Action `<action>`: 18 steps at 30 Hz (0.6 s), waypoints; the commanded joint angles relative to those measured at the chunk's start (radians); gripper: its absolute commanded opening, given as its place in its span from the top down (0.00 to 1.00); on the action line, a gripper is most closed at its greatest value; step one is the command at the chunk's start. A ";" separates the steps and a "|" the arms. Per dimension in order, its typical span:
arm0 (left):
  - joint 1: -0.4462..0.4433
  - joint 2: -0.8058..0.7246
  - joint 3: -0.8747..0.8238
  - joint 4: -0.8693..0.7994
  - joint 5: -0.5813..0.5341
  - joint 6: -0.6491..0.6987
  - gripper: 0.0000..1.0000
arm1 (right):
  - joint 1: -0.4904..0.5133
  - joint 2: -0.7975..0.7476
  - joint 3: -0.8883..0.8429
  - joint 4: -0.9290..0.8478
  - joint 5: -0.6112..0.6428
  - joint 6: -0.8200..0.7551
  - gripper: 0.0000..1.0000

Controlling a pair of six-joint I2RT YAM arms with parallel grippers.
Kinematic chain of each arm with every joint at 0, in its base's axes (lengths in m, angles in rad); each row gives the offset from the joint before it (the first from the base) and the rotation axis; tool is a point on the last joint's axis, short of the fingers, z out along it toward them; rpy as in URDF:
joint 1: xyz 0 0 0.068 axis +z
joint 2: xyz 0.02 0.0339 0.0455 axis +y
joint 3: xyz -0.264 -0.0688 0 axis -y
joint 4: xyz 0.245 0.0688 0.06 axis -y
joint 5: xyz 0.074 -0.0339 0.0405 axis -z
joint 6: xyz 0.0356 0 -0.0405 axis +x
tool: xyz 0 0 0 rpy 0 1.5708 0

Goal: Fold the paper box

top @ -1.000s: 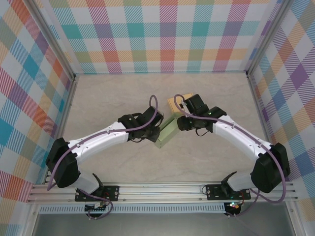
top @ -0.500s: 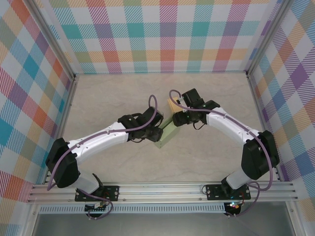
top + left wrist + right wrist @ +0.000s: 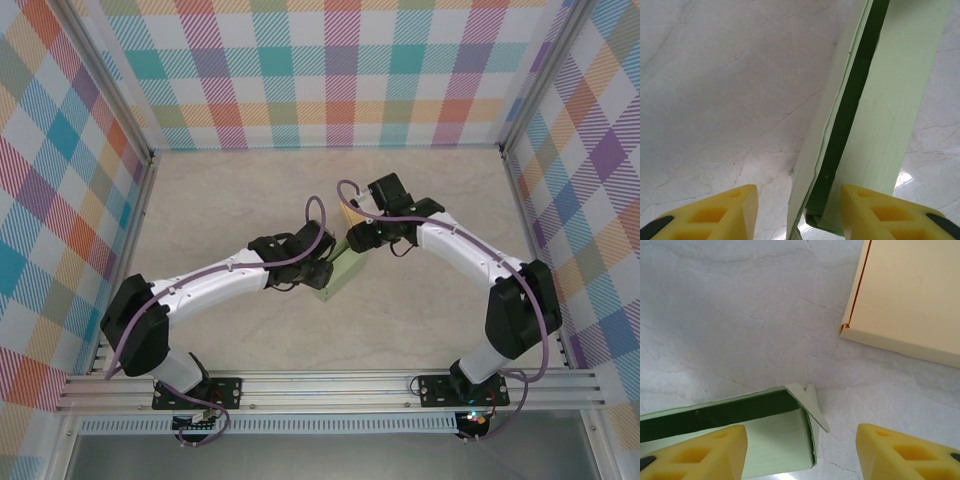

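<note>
Setting: pale marble-look table (image 3: 220, 200) inside plaid walls (image 3: 340, 70), both arms reaching in to meet at mid-table.
Left gripper: the left gripper (image 3: 798, 216) has its jaws apart, straddling the near-left end of the green paper box (image 3: 890, 100). Bare table shows between its left-hand finger (image 3: 715, 212) and the card. The other finger sits right by the box wall, though the wrist view is too close to tell whether it touches. Nothing is clamped.
Box position: mid-table, between the two grippers, lying on the surface as a half-flattened sleeve with a dark slit of interior showing along its length.
Right gripper: the right gripper (image 3: 802, 451) is spread wide above the box's far-right end, holding nothing. A small loose flap (image 3: 812, 407) sticks out at that corner.
Cream box: a second, cream box (image 3: 910, 295) lies just beyond, on the far side, apart from the green one.
Step in hand: probably squaring up the sleeve, with the end flaps not yet tucked.
Next move calls for: the left jaws to brace the side walls so the sleeve cannot skate, while the right fingers press the loose flap inward.
Long axis: diagonal, from near-left to far-right in the top view.
Heading: the flapped end points far-right, toward the cream box.
</note>
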 commanded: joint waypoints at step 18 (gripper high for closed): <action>-0.025 0.064 -0.010 -0.006 -0.024 0.013 0.55 | -0.007 0.077 0.100 -0.014 -0.022 -0.098 0.65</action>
